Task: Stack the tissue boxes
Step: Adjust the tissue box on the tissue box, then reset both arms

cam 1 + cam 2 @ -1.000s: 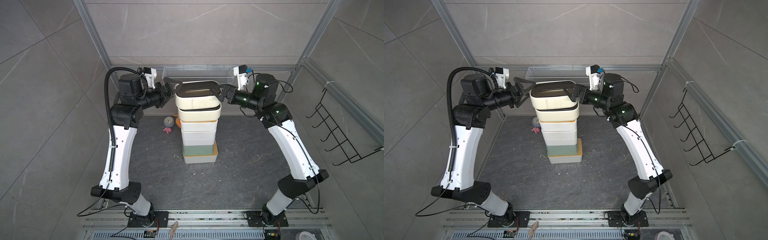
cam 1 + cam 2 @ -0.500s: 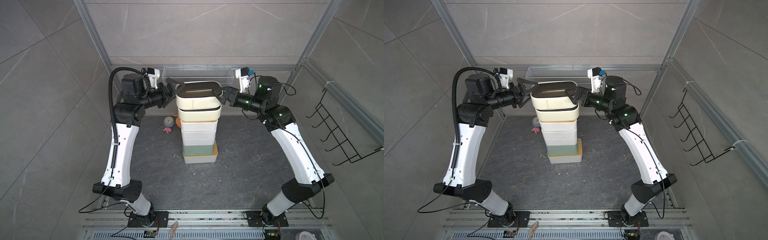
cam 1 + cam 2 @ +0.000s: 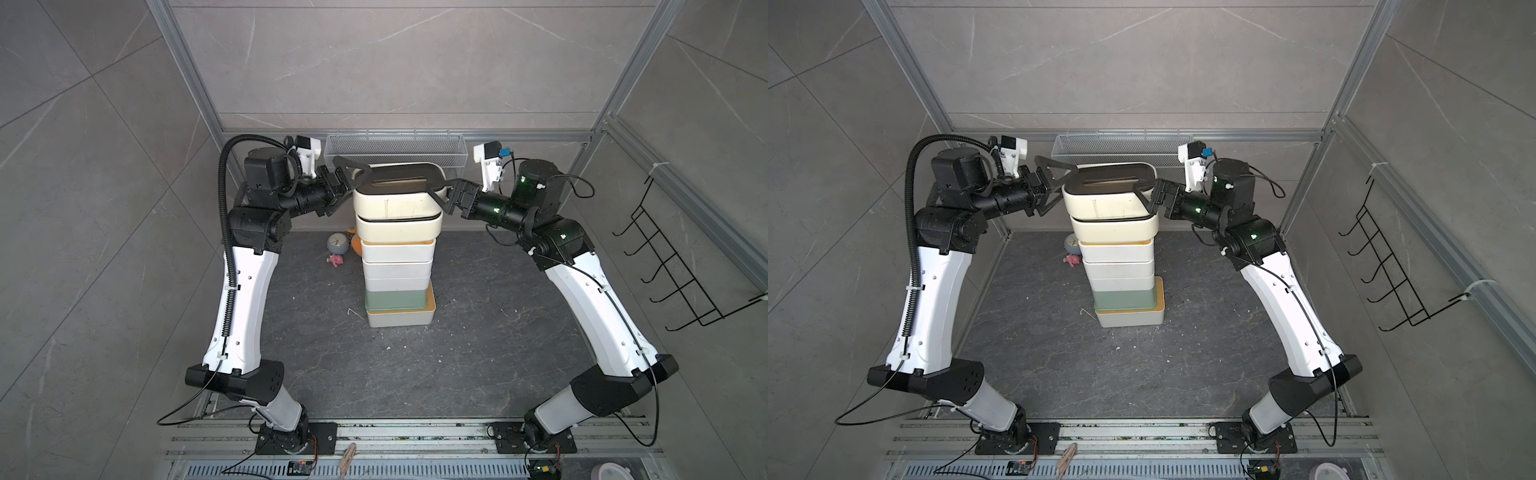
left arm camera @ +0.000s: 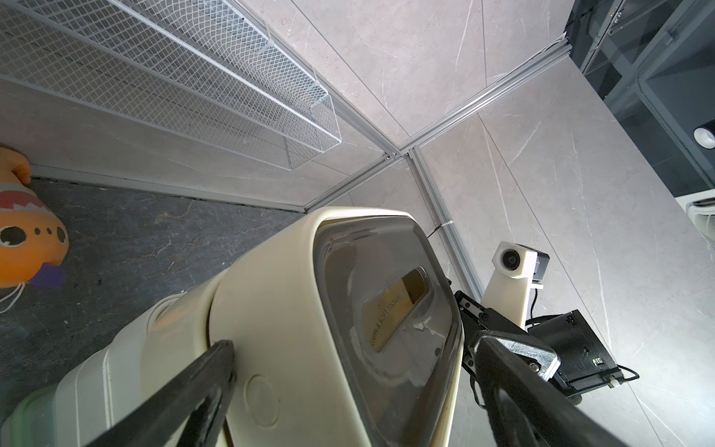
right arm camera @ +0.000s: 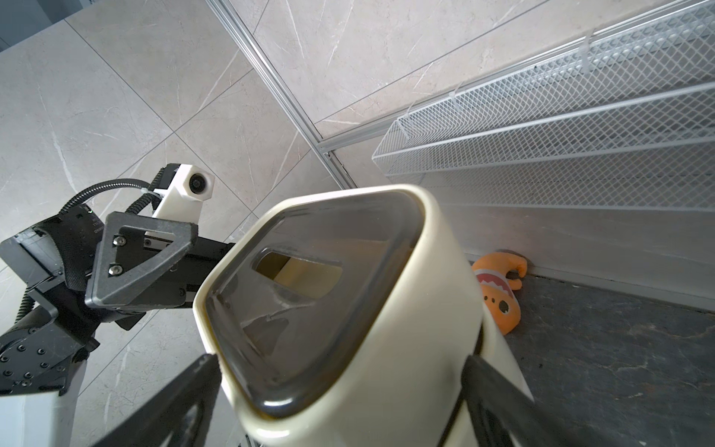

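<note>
While both pairs are standing spread wide, the left fingers (image 3: 351, 165) are flanking one short end of the top tissue box (image 3: 397, 203) and the right fingers (image 3: 451, 183) are flanking the opposite end. This cream box with its dark-brown lid is sitting directly between them, crowning the stack. Whether any finger is pressing on its wall I cannot tell.

Below the fingers the stack is running down through a second cream box (image 3: 399, 228), several white boxes (image 3: 397, 270), a mint green box (image 3: 395, 297) and a bottom white box (image 3: 399, 319) resting on the dark desk (image 3: 498, 332). The bottom box's bamboo lid is jutting out on the right fingers' side. Bare desk is showing around the stack's base.

Beyond the fingertips, a white wire mesh basket (image 3: 395, 145) is hanging on the back wall well behind the top box, leaving a clear gap there.

The left wrist view is showing print reading "CLEAN & SOFT TISSUE" inside the lid's slot (image 4: 398, 305), which is too small to read in both top views. Both wrist views are showing an orange fish-shaped toy (image 5: 499, 298) lying by the back wall, far below the fingers; in both top views the stack is hiding most of it. A small grey clock (image 3: 337, 243) and a pink toy (image 3: 336, 259) are lying on the left fingers' side of the base. A black wire rack (image 3: 681, 266) is hanging well beyond the right fingers.
</note>
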Tool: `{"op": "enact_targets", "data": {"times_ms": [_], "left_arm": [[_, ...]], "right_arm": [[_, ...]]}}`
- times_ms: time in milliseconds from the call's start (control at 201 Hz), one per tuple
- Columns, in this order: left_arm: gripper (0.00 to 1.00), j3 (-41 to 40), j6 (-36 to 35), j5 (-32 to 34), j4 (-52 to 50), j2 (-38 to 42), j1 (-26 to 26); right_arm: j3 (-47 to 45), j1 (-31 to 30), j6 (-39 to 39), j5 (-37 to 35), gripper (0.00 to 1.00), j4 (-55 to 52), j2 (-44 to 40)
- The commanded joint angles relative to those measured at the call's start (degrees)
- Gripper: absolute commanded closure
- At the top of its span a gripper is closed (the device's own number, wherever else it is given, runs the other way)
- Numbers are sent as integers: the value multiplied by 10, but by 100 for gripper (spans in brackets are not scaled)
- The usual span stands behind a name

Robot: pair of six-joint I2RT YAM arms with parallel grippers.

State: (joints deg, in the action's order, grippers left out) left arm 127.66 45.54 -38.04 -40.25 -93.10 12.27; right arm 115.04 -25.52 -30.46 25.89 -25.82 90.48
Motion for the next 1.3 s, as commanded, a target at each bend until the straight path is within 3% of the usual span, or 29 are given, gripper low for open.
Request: {"op": "enact_targets", "data": {"times_ms": [0, 234, 404, 499, 703, 902, 1027, 1127, 1291], "left_arm": [[0, 17, -12, -4, 19, 7, 3], [0, 39, -47, 65, -35, 23, 2], [0, 48, -98, 87, -63, 65, -1], [0, 6, -132, 95, -63, 113, -1], [0, -220, -208, 137, -60, 262, -1], [0, -488, -258, 282, -23, 430, -1], [0, -671, -242, 409, 33, 516, -1], [0, -799, -212, 516, 97, 556, -1], [0, -944, -160, 611, 239, 559, -2]], "right_arm": [[-4, -2, -9, -8, 0, 23, -18], [8, -2, 2, -44, 0, 5, -28], [-40, -2, 25, -102, 0, 28, -101], [-74, -1, 45, -135, 0, 25, -147], [-242, -1, 75, -256, 0, 39, -297], [-511, -1, 110, -424, 0, 116, -485], [-654, -1, 124, -563, 0, 135, -580], [-772, -1, 164, -615, 0, 189, -637], [-938, 1, 211, -681, 0, 321, -676]]}}
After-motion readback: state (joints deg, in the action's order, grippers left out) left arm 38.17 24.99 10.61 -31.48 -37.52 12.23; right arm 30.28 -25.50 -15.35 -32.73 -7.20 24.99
